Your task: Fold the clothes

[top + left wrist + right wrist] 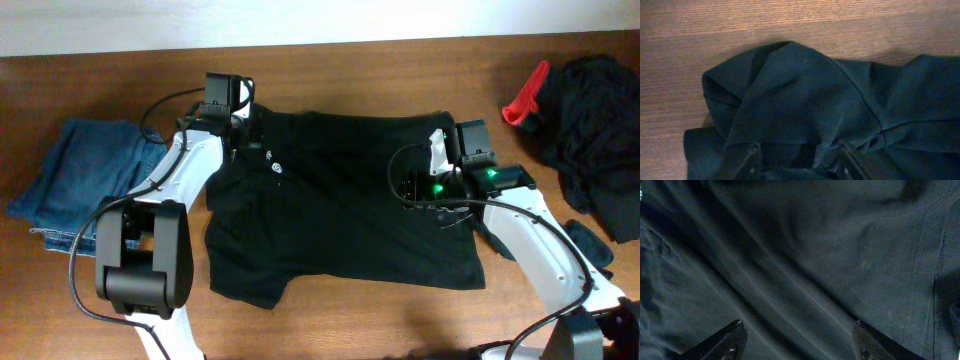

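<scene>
The clothes show as a large black shirt (340, 210) spread flat on the wooden table, its small white logo (277, 170) near the upper left. At the shirt's upper left corner sits my left gripper (248, 128). In the left wrist view a fold of the shirt (800, 90) is bunched up, and a ribbed band (787, 152) lies between the spread fingers (849, 156). My right gripper (405, 188) hovers over the shirt's right half. Its fingers (732, 340) stand wide apart above creased fabric (805, 255), holding nothing.
Folded blue jeans (85, 180) lie at the left edge. A heap of dark garments (600, 130) and a red object (525, 95) sit at the far right. Bare wood (400, 320) runs along the front.
</scene>
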Tool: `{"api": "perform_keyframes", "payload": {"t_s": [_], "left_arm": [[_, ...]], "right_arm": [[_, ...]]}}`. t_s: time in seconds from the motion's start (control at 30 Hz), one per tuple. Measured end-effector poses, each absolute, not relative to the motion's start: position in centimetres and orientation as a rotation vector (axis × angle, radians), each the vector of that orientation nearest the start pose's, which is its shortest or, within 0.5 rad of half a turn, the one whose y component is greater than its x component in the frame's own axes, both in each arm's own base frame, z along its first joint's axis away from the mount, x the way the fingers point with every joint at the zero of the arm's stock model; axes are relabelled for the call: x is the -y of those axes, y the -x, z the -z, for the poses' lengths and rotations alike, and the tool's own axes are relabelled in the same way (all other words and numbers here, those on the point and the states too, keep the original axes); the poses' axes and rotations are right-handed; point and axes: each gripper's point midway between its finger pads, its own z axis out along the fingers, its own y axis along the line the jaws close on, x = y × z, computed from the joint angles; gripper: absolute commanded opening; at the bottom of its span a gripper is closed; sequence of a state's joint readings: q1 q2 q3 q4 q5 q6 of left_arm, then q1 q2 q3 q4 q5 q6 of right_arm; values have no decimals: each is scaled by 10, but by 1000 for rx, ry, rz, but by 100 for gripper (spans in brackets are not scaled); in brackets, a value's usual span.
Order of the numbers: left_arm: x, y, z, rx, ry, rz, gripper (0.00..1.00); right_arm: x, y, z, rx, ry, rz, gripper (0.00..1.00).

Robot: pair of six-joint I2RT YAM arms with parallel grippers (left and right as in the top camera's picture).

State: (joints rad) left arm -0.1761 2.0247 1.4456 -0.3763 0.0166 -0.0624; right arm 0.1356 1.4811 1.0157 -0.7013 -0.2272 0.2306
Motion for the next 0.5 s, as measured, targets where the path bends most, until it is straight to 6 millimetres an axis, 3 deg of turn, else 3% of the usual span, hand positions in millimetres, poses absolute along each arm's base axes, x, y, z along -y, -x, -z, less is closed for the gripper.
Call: {"api": "perform_keyframes", "payload": {"t_s": [0.5], "left_arm": [[86, -492, -65, -2598, -340, 16, 54]], "right_arm": [[-84, -329, -98, -2757, -67, -412, 71]]}}
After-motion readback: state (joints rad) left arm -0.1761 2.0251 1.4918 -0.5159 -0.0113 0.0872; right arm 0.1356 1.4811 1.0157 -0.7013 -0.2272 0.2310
